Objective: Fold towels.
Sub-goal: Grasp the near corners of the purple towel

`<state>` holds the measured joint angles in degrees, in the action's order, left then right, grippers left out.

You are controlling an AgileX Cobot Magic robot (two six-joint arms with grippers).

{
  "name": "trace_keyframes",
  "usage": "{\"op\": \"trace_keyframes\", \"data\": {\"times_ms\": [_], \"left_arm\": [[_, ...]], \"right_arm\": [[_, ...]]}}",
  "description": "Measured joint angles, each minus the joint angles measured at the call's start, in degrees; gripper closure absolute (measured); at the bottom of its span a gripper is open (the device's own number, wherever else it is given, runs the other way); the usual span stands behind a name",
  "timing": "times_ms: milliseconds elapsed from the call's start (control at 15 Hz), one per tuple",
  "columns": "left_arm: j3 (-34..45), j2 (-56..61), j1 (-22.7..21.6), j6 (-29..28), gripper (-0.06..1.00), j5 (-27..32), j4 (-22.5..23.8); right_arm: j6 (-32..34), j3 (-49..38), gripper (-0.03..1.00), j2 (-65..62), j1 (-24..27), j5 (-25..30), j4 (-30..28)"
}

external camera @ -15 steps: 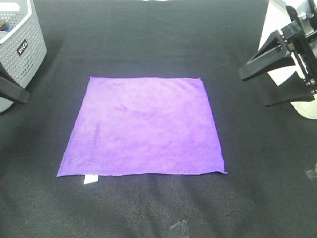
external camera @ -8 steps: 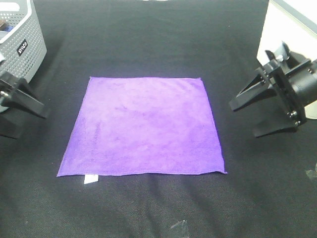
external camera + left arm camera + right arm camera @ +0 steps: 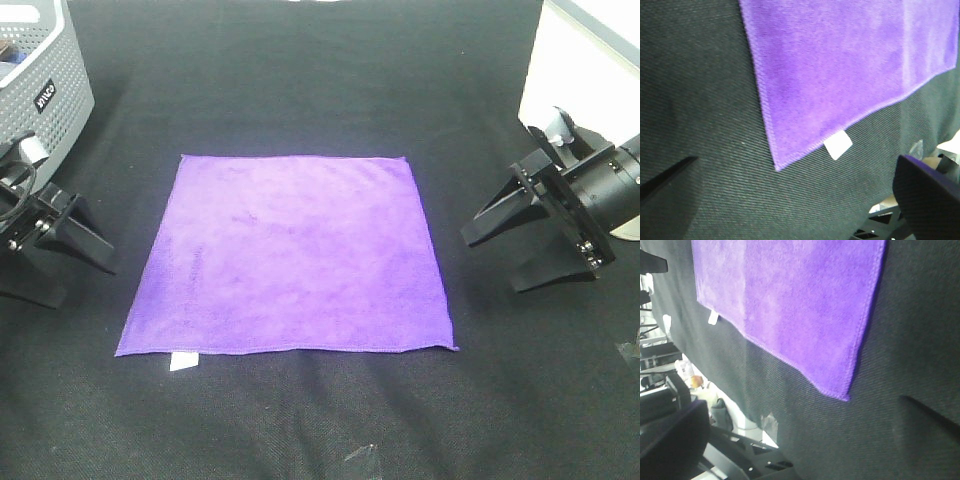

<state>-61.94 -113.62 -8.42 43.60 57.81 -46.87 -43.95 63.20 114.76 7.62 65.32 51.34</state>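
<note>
On the black table [image 3: 300, 80] sit a purple towel [image 3: 290, 255] and grey basket [image 3: 50, 90]; left claw [image 3: 80, 283], right claw [image 3: 493, 264] wide.

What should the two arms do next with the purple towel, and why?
The purple towel lies flat and unfolded, with the left tool and right tool open on either side, holding nothing. So the next move is probably to lower both to its front corners and pinch them.
</note>
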Motion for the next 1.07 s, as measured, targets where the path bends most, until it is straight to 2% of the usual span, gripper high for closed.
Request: {"op": "trace_keyframes", "data": {"times_ms": [267,1067], "left_arm": [[-0.06,-0.29,0.00,0.00,0.00,-2.81,0.17],[-0.40,-4.87,0.11,0.00,0.02,-2.69,0.23]], "right_arm": [[0.00,0.00,0.02,1.60,0.00,-1.72,-0.29],[-0.06,0.23,0.03,8.65,0.06,-1.83,1.03]]}}
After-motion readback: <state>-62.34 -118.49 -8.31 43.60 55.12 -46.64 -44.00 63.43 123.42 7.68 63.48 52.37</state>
